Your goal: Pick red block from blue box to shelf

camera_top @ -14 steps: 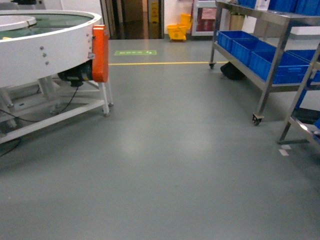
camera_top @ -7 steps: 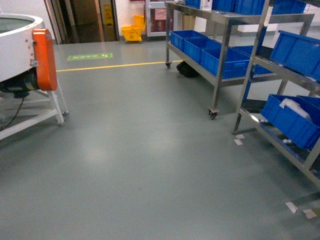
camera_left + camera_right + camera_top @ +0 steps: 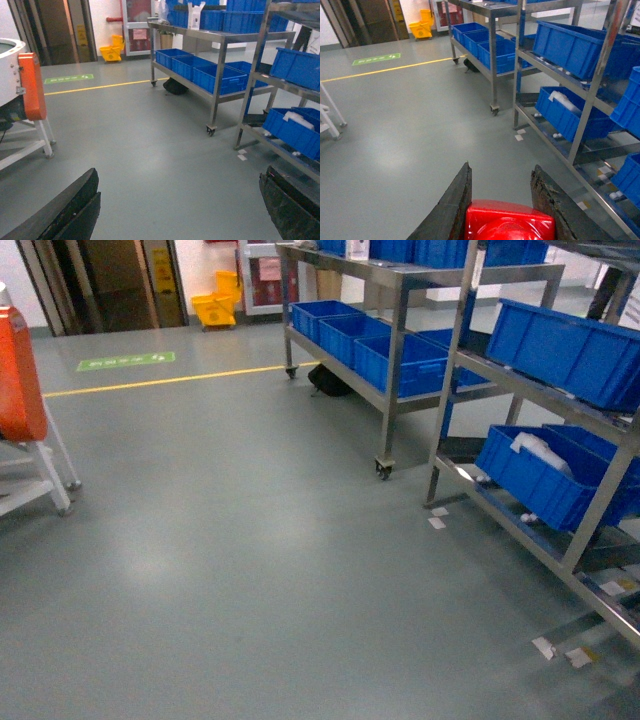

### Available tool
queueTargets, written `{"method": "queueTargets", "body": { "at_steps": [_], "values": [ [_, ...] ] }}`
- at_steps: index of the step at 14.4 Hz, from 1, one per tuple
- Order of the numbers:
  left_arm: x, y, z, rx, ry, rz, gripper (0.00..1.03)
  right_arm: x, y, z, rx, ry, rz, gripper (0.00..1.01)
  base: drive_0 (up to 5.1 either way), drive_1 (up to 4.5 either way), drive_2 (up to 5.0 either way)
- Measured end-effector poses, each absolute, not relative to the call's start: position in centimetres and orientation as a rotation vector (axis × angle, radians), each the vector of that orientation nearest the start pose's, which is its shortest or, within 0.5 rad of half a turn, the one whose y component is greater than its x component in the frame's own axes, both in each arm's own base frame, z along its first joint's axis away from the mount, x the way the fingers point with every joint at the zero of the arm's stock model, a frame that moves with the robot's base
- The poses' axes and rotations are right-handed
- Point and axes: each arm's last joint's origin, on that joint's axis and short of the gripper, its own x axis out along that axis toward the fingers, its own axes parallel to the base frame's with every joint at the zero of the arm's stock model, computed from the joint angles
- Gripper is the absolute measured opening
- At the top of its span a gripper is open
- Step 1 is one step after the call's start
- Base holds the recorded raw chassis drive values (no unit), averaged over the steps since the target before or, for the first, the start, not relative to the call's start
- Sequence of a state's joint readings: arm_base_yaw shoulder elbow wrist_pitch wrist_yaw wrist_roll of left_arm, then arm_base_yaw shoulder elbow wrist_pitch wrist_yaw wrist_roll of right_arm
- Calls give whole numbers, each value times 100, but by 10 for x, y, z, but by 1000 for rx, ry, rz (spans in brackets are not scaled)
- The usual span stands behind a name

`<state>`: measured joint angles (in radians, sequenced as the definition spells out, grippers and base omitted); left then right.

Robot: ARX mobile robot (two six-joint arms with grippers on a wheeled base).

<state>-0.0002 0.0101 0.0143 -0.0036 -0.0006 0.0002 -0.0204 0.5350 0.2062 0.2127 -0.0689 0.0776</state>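
1. Only the top of the red block (image 3: 509, 220) showed in the right wrist view, cut off by the bottom edge; it sat clamped between the two dark fingers (image 3: 451, 210) of the right gripper (image 3: 502, 212), over the grey floor (image 3: 410, 150).
2. The left gripper (image 3: 177, 210) appeared only as two dark finger stubs at the lower corners of its own view, spread wide apart with nothing between them. Neither gripper appeared in the head view.
3. The blue box could not be seen in any view.
4. The shelf (image 3: 450, 390) stood along the right side of the head view, its nearer rack cut off by the right edge.
5. On the nearer rack's low tier, a dark blue crate (image 3: 545, 475) held something white (image 3: 540, 450) (too indistinct to name). Another blue crate (image 3: 570, 335) sat on the tier above; its contents were hidden by its wall.
6. The farther, wheeled rack (image 3: 385, 370) carried a row of blue crates (image 3: 370, 340) on its low tier; their contents could not be made out.
7. Small white scraps (image 3: 437, 517) lay on the floor beside the nearer rack's foot.
8. An orange panel (image 3: 20, 370) on a white frame was cut off at the left edge.
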Motion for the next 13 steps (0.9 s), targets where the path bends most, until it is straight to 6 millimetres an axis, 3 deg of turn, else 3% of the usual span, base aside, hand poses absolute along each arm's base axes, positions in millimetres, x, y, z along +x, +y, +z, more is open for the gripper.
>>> {"method": "queueTargets", "body": {
  "at_steps": [13],
  "values": [
    [97, 0, 167, 0, 3, 3, 98, 140, -1, 204, 83, 118, 46, 28, -159, 230, -547]
  ]
}}
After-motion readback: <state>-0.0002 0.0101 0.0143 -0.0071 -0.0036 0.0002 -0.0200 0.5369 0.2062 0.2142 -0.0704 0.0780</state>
